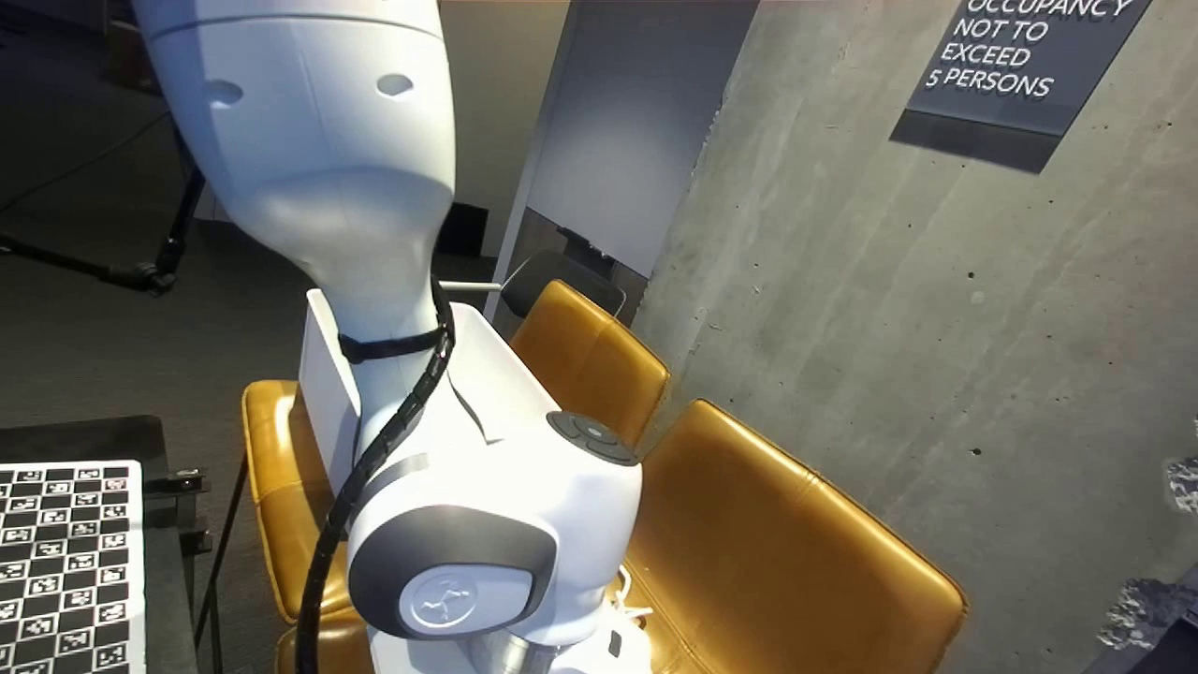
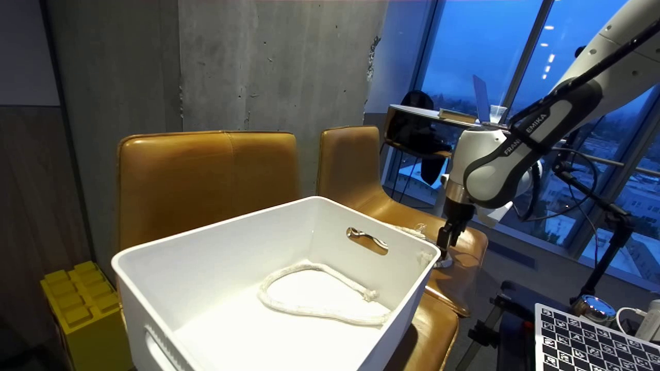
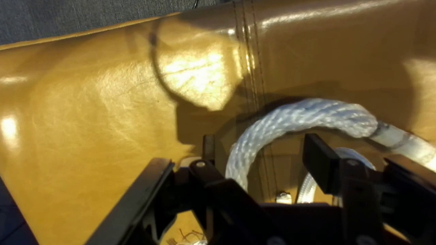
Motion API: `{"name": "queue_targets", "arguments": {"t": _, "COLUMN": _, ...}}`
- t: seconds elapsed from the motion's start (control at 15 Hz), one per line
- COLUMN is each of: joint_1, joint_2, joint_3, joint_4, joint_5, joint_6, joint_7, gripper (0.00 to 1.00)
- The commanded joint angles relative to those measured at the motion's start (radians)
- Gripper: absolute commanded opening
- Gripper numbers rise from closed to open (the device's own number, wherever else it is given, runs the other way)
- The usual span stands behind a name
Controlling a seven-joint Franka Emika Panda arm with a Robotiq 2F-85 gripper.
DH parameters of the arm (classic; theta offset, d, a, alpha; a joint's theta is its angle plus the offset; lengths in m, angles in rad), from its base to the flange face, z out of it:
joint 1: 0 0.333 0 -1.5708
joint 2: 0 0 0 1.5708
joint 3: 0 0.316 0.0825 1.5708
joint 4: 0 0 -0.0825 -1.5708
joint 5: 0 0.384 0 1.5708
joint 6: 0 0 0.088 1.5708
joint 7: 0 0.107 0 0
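Gripper: fingers spread well apart, with a grip on nothing. The wrist view shows this gap; an exterior view filled by the arm cuts off above it.
White rope: on the tan seat under the gripper, one leg of its curve showing between the fingers in the wrist view. Whether a finger touches it, I cannot tell. Thick twisted strands with a bluish sheen, then a smoother pale stretch past a dark-marked band.
Thin cord loop: partly behind the right-hand finger in the wrist view.
Seat edge: glossy leather stretches from the fingers to this rounded border; grey floor past it.
White bin: near the gripper, its tall walls bounding that side; an exterior view looks in on another rope length, looped.
Checkered board: in a lower corner of both exterior views.
Concrete wall: behind the chair backs.
Windows: blue sky, in an exterior view.
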Motion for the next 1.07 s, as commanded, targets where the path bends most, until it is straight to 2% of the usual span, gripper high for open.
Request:
{"name": "queue_targets", "arguments": {"t": 0.0, "joint_1": 0.015, "joint_2": 0.029, "joint_3": -0.027, "joint_4": 0.008, "joint_5": -0.025, "joint_6": 0.029, "joint_7": 0.027, "gripper": 0.7}}
{"name": "queue_targets", "arguments": {"t": 0.13, "joint_1": 0.017, "joint_2": 0.051, "joint_3": -0.043, "joint_4": 0.006, "joint_5": -0.03, "joint_6": 0.038, "joint_7": 0.035, "gripper": 0.74}}
{"name": "queue_targets", "arguments": {"t": 0.2, "joint_1": 0.018, "joint_2": 0.066, "joint_3": -0.053, "joint_4": 0.013, "joint_5": -0.032, "joint_6": 0.039, "joint_7": 0.04, "gripper": 0.67}}
{"name": "queue_targets", "arguments": {"t": 0.27, "joint_1": 0.018, "joint_2": 0.079, "joint_3": -0.06, "joint_4": 0.022, "joint_5": -0.032, "joint_6": 0.038, "joint_7": 0.045, "gripper": 0.48}}
{"name": "queue_targets", "arguments": {"t": 0.33, "joint_1": 0.017, "joint_2": 0.087, "joint_3": -0.068, "joint_4": 0.032, "joint_5": -0.03, "joint_6": 0.038, "joint_7": 0.049, "gripper": 0.47}}
{"name": "queue_targets", "arguments": {"t": 0.4, "joint_1": 0.016, "joint_2": 0.089, "joint_3": -0.07, "joint_4": 0.04, "joint_5": -0.028, "joint_6": 0.037, "joint_7": 0.054, "gripper": 0.41}}
{"name": "queue_targets", "arguments": {"t": 0.73, "joint_1": 0.026, "joint_2": 0.057, "joint_3": -0.101, "joint_4": 0.05, "joint_5": -0.028, "joint_6": 0.019, "joint_7": 0.082, "gripper": 0.0}}
{"name": "queue_targets", "arguments": {"t": 0.87, "joint_1": 0.053, "joint_2": 0.013, "joint_3": -0.12, "joint_4": 0.054, "joint_5": -0.03, "joint_6": -0.013, "joint_7": 0.113, "gripper": 0.0}}
{"name": "queue_targets", "arguments": {"t": 1.0, "joint_1": 0.086, "joint_2": -0.091, "joint_3": -0.121, "joint_4": 0.042, "joint_5": -0.026, "joint_6": -0.074, "joint_7": 0.133, "gripper": 0.03}}
